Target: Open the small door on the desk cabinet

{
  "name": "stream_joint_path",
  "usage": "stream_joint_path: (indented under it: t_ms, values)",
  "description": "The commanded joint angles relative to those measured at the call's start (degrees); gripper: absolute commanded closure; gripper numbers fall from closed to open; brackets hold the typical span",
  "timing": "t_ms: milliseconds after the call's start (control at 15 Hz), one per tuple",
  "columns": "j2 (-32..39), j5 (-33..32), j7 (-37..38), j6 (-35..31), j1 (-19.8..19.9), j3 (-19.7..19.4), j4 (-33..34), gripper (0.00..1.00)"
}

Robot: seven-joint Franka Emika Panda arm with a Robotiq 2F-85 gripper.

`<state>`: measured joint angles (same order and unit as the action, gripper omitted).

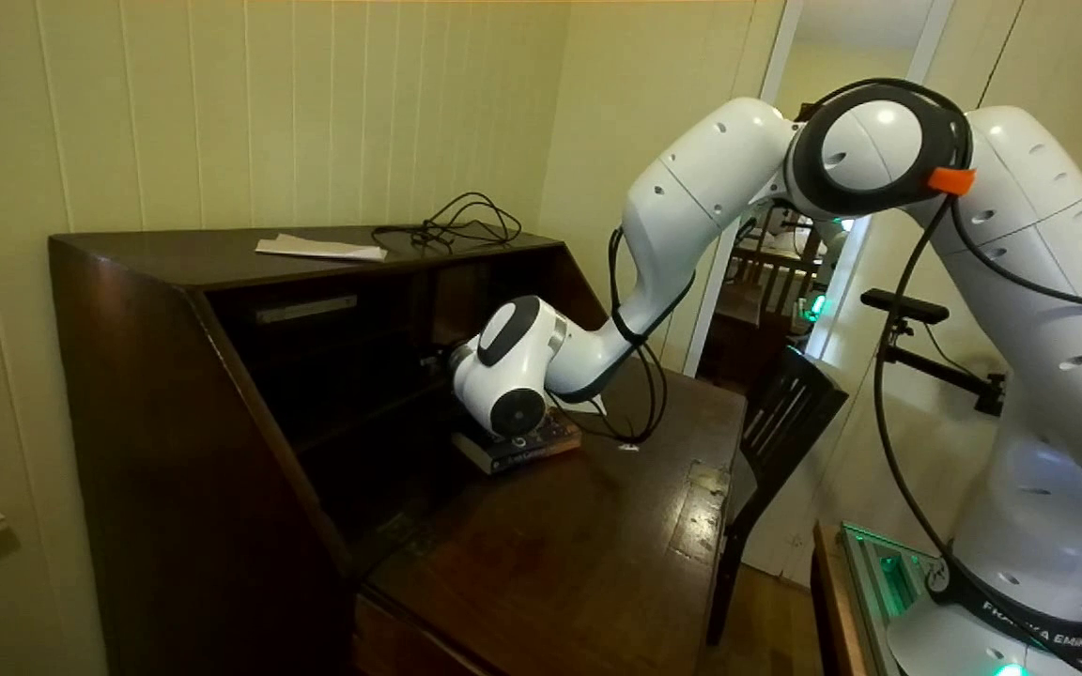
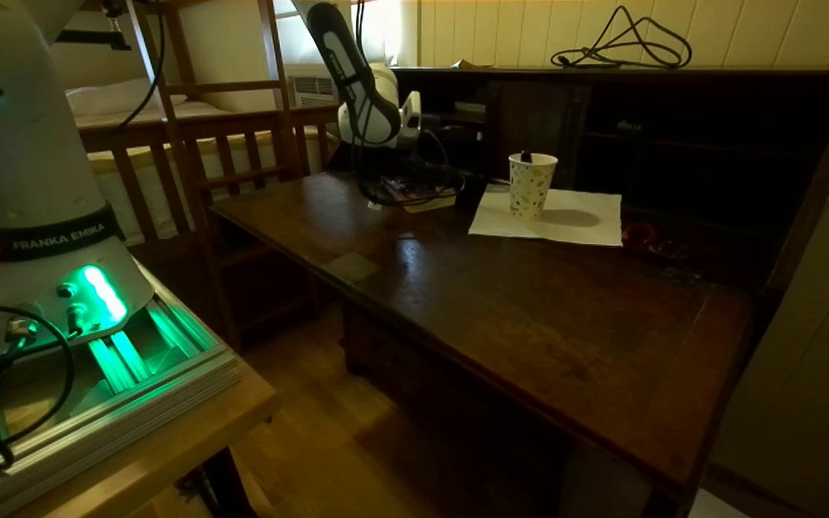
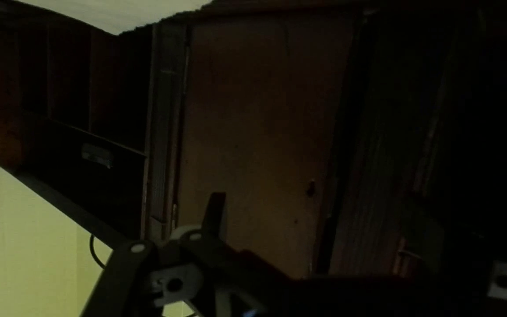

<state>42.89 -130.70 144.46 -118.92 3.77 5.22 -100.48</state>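
1. wrist view: the small door (image 3: pixel 262 132) fills the middle, with a keyhole (image 3: pixel 310 188) near one long edge and hinges (image 3: pixel 186 70) along the opposite edge. a dark strip borders the keyhole edge; whether the door is ajar cannot be told.
2. gripper (image 3: pixel 341 204): the fingers (image 3: pixel 214 213) stand apart. one shows dark against the door; the opposite one is lost in shadow. contact with the door cannot be confirmed.
3. secretary desk (image 1: pixel 156 394): stands in front of the panelled wall (image 1: pixel 316 113), writing leaf (image 1: pixel 560 554) lying flat. the small door sits between the inner compartments (image 2: pixel 702 173).
4. panda arm (image 1: pixel 710 169): reaches over the leaf. its wrist hangs over a book (image 1: pixel 527 446).
5. patterned paper cup (image 2: pixel 532 185): stands upright on a white sheet (image 2: pixel 594 208). a red ring-shaped item (image 2: pixel 639 236) lies just beside the sheet.
6. black cable (image 1: pixel 452 225): lies loosely coiled on the desk top (image 1: pixel 175 258), near a loose white paper (image 1: pixel 316 247).
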Motion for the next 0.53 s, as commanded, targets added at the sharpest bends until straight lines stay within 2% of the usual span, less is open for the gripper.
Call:
stream_joint_path:
  t_ms: [0, 200, 333, 400, 467]
  values:
    - [-1.7, -1.1, 7.0, -4.4, 3.1, -0.4, -2.5, 0.0]
    - [-3.1, -3.8, 11.7, -8.8, 4.8, -0.8, -2.8, 0.0]
    - [-4.9, -8.2, 15.3, -10.7, 5.2, -0.8, -4.0, 0.0]
    - [-5.3, -11.3, 14.8, -10.4, 8.9, 3.6, -4.0, 0.0]
    - [-5.6, -14.2, 11.5, -9.4, 14.7, 10.9, -3.5, 0.0]
